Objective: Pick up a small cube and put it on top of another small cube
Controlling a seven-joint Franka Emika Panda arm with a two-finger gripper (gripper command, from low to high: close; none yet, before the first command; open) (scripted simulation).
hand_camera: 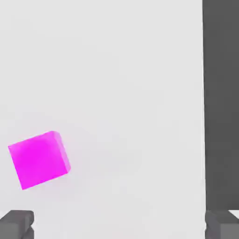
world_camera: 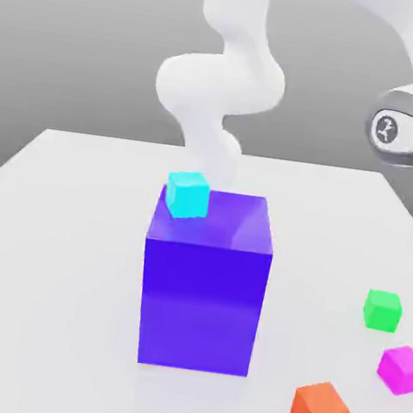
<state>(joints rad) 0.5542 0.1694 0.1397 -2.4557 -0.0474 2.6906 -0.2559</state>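
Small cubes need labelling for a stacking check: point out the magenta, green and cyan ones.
magenta small cube (hand_camera: pixel 38 159), hand view, its broad face.
green small cube (world_camera: pixel 383 310), exterior view, front face.
cyan small cube (world_camera: pixel 188 195), exterior view, front face.

White tabletop (world_camera: pixel 48 254), matte, faint soft reflections. Far edge runs straight across, side edges splay toward the near corners. Behind it a plain grey backdrop (world_camera: pixel 85 38), no seams. Even diffuse light, weak shadows. From the hand view, dark grey floor past the tabletop's edge.
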